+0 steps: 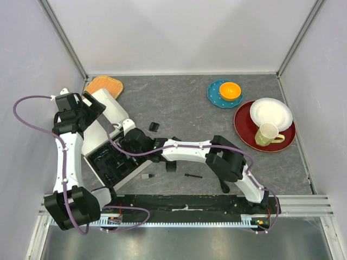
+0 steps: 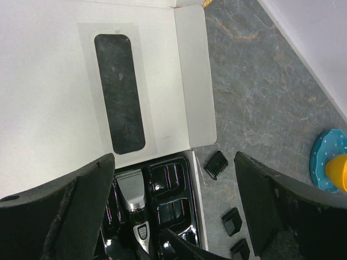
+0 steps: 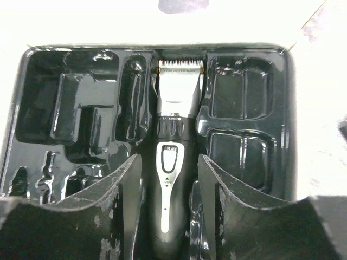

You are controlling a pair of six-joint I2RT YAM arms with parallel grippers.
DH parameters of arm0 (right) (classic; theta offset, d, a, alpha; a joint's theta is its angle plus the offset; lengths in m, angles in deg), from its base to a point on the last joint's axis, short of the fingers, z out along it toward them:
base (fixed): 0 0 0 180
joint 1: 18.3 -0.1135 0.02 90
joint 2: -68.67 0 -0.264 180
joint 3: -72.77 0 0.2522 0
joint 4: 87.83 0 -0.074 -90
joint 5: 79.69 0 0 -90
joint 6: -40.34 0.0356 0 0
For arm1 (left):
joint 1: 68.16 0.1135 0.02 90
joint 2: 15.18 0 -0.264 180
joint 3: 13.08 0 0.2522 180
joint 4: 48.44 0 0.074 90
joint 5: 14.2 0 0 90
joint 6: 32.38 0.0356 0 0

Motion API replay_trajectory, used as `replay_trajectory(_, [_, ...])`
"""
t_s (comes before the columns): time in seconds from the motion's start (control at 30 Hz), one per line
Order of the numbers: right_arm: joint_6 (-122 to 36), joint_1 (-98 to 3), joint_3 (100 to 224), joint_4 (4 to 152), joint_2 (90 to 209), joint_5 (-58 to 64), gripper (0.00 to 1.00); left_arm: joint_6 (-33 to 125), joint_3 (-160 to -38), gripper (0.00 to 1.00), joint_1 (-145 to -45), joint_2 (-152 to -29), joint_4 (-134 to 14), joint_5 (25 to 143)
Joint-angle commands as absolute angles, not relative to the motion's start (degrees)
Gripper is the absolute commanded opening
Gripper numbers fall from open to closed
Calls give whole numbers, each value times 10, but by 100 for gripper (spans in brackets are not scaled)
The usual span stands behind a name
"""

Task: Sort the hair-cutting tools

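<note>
The black-and-silver clipper (image 3: 172,162) lies blade-up in the middle slot of the black moulded tray (image 3: 70,108). My right gripper (image 3: 168,158) straddles its handle, open, and a thin gap shows beside the right finger. From above, the right gripper (image 1: 122,155) reaches over the tray (image 1: 108,165). My left gripper (image 2: 174,157) hangs wide open and empty above the box, with the clipper (image 2: 133,200) below it. Three black comb guards (image 2: 218,164) (image 2: 231,221) (image 2: 240,249) lie on the table right of the box. A comb guard (image 1: 153,126), a thin black brush (image 1: 193,175) and a small bit (image 1: 147,176) lie loose.
The white box lid (image 2: 54,81) lies open behind the tray. An orange woven mat (image 1: 104,85) sits at the back left. A blue plate with an orange bowl (image 1: 225,93) and a red plate (image 1: 244,127) with a white plate and a cup stand at the right.
</note>
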State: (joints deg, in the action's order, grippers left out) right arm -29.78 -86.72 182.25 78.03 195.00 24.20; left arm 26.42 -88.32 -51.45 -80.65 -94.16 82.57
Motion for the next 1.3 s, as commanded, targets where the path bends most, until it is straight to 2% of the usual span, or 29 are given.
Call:
replay_trajectory(0.0, [-322,-865,1822,751,1848,252,56,265,-883,97,-511,-797,-915,848])
replay_trajectory(0.23, [-302,-844,1719,737,1770,285,62,265,-879,97,-511,-797,-914,856])
replay_trajectory(0.4, [-285,-802,1711,675,1756,242,64,268,-876,97,-511,-800,-908,872])
replay_trajectory(0.6, [-251,-761,1663,609,1720,229,65,277,-864,96,-511,-812,-872,964])
replay_trajectory(0.63, [-247,-759,1646,604,1715,230,66,277,-863,95,-511,-813,-865,991])
replay_trajectory(0.67, [-240,-757,1638,592,1710,235,74,276,-858,95,-511,-814,-859,1001])
replay_trajectory(0.77, [-211,-757,1606,569,1695,243,80,273,-854,95,-511,-814,-850,1011])
replay_trajectory(1.27, [-118,-789,1569,540,1743,206,83,277,-848,95,-511,-807,-850,1000])
